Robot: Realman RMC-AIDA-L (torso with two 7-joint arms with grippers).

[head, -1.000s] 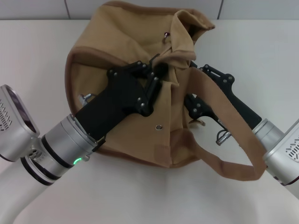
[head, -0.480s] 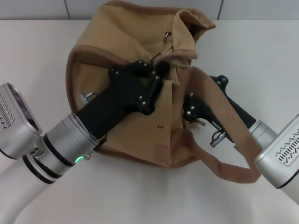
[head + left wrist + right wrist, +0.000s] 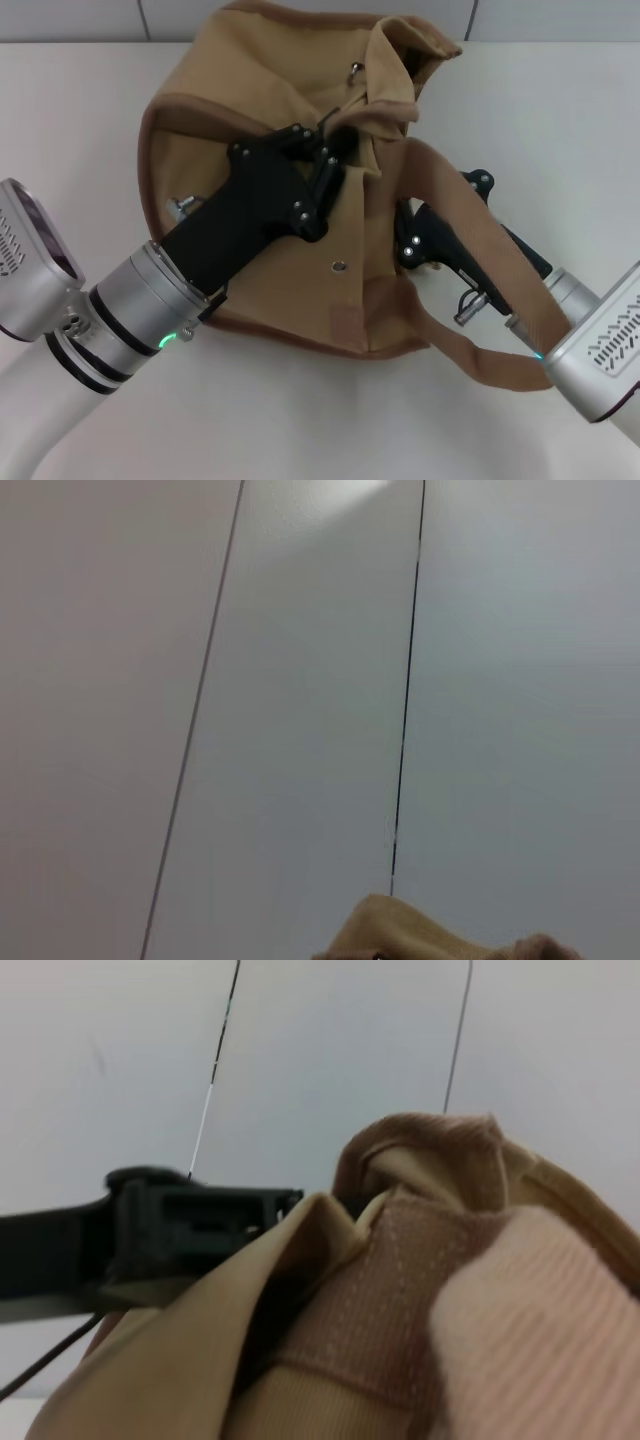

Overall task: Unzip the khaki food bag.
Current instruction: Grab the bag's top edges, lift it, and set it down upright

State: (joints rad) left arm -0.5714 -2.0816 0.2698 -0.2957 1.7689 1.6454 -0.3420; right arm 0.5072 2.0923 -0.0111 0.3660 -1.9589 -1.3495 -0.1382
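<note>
I see the white bench [image 3: 90,100] carrying the bag [image 3: 215,120], slumped at the middle with its top bunched toward the far wall. My left gripper [image 3: 335,140] reaches across the bag's front panel from the near left, clenched on a fold of fabric at the bunched top. My right gripper [image 3: 405,240] sits against the bag's right side under a strap [image 3: 480,250]; I cannot tell whether it is released or clenched.

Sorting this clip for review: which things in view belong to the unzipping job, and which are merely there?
Job:
khaki food bag
left gripper, at the bag's top
right gripper, under a strap handle

Merely there:
table
wall
</note>
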